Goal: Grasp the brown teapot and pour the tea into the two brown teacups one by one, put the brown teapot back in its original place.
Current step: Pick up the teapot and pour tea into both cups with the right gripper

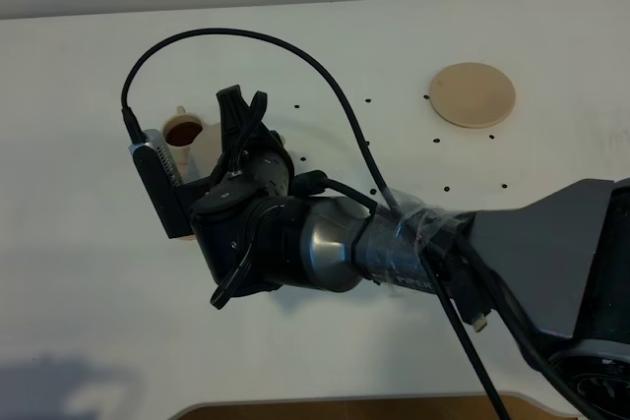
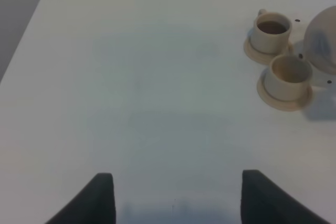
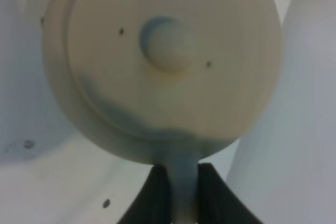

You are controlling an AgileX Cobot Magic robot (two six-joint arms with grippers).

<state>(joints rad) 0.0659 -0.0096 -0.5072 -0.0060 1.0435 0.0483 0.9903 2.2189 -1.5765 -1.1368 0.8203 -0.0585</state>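
The right hand (image 3: 182, 178) is clamped narrow on the handle (image 3: 182, 200) of the brown teapot (image 3: 168, 61), left of centre in the high view and just beside the filled teacup (image 1: 183, 130). The empty teacup (image 2: 287, 74) sits next to that one, hidden under the arm from above, so the next pour should need only a short shift. The left hand (image 2: 177, 177) hangs wide and empty, well apart from both, and the round disc (image 1: 472, 93) lies upper right, across bare counter (image 1: 98, 292).
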